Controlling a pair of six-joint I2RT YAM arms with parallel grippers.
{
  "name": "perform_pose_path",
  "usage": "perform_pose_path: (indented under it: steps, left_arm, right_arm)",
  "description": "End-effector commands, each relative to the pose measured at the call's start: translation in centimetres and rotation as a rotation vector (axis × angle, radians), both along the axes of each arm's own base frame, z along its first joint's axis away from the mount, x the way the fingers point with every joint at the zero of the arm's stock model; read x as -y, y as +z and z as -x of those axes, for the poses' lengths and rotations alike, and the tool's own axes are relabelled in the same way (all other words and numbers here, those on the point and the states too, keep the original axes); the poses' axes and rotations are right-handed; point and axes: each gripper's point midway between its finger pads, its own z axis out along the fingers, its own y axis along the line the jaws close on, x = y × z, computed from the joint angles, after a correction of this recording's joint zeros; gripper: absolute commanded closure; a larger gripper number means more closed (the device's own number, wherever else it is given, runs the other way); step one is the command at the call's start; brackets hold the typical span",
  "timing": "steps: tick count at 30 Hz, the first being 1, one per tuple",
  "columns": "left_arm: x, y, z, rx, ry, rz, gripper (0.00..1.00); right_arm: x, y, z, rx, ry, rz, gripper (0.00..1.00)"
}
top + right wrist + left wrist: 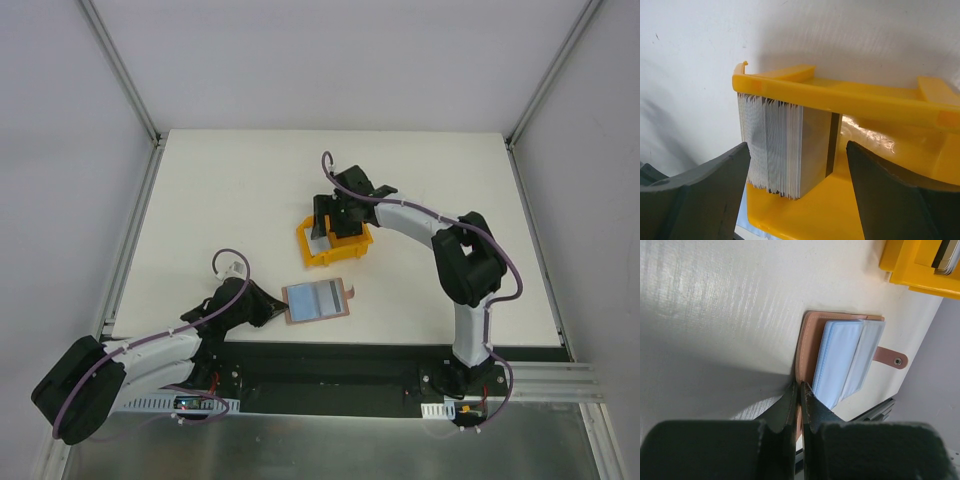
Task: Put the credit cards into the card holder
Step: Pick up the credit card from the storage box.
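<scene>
Right hand (pixel 797 145) wide open astride cards (pixel 772 145) in bin (pixel 840 97), left hand (pixel 799 386) clamping card holder (pixel 810 340): pick-up step; next, pinch a single card.

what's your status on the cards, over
Left gripper shut on card holder edge, holder lying open. Right gripper open, lined up on credit cards standing in yellow bin, none gripped. Nothing blocking.

Top view: bright, even light; white table (pixel 250 180) sharp, shadows faint and soft. Left wrist view: streaked glare on the table, dark shadow by the blurred left gripper (pixel 800 389). Right wrist view: yellow bin (pixel 840 95) crisp, right gripper (pixel 797 146) dim, soft-edged.
</scene>
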Motion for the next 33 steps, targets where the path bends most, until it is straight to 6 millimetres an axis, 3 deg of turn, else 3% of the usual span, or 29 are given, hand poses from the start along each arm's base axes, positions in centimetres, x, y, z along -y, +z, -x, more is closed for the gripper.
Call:
perform_pose_path:
  steps: [1, 15, 24, 33]
  left_arm:
    - [-0.4, -1.2, 0.7, -0.024, -0.023, -0.05, 1.0]
    - [0.3, -1.1, 0.7, -0.039, -0.055, -0.043, 1.0]
    - [0.7, -1.2, 0.8, -0.048, -0.073, -0.037, 1.0]
    - [0.8, -1.1, 0.9, -0.049, -0.08, -0.031, 1.0]
  right_arm:
    - [-2.1, 1.5, -0.8, 0.025, 0.018, -0.065, 0.2]
    - [-2.3, 3.8, 0.2, 0.062, 0.06, -0.086, 0.39]
    - [-2.3, 5.1, 0.4, 0.08, 0.067, -0.099, 0.44]
    - [-2.0, 5.6, 0.6, 0.085, 0.071, -0.088, 0.57]
